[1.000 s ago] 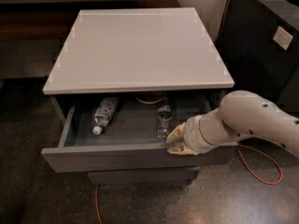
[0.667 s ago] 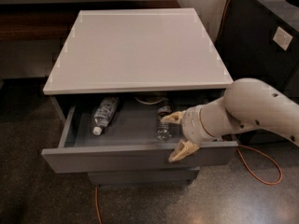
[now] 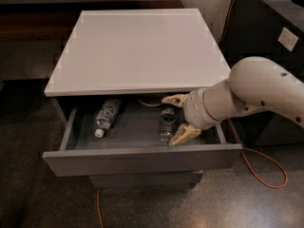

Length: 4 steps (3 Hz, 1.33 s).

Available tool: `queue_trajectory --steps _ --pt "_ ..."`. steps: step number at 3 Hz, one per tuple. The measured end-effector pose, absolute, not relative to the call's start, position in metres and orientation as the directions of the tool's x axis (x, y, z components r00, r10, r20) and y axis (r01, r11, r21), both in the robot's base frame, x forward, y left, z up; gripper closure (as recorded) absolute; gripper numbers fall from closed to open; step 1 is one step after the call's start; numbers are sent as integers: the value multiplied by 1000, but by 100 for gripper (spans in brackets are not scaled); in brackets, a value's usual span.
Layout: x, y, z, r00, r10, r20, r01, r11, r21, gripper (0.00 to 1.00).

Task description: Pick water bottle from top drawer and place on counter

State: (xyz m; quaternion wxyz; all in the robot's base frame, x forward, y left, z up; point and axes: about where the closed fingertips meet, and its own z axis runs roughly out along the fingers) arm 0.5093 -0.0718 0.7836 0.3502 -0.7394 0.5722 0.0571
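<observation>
Well left of the gripper (image 3: 179, 118), on the floor of the top drawer (image 3: 142, 159): a labelled bottle (image 3: 107, 117) on its side, pale label up, white cap (image 3: 99, 133) pointing toward the drawer's front panel. Above and left of the gripper, spreading wide over the cabinet: the counter (image 3: 137, 51), white and flat, front edge overhanging the back of the open drawer. Just left of the gripper, right at its tips: the water bottle (image 3: 166, 125), clear and crinkly, in the drawer's right half, seen running front to back, well apart from the labelled bottle; lying flat or propped up, hard to tell. Gripper itself down inside the drawer, reaching in from the right. Tan fingers (image 3: 185, 134) spread wide apart, one tip near the bottle's far end under the counter's edge, the other beside its near end, close to the front panel. Not clamped on anything; contact with the plastic impossible to judge. Directly right of the gripper: the thick white arm (image 3: 256, 91), crossing above the drawer's right wall. Below the gripper: a narrower grey drawer (image 3: 147, 179), shut. Farther right, behind the arm: a dark black unit (image 3: 266, 27). On the floor below and right of the gripper: an orange cable (image 3: 266, 175) in a loose loop.
</observation>
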Motion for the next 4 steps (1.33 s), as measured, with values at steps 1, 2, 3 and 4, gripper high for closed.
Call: queue_trajectory --steps 1,2,3,4 --pt "526 -79 777 312 -819 -481 -892 -80 -444 49" --pt "535 -85 760 283 -834 -473 -902 -65 -426 72" --pt "538 -89 736 248 -848 -468 -920 -55 -387 95" --pt "536 -88 706 220 -872 -436 -939 -68 -338 100"
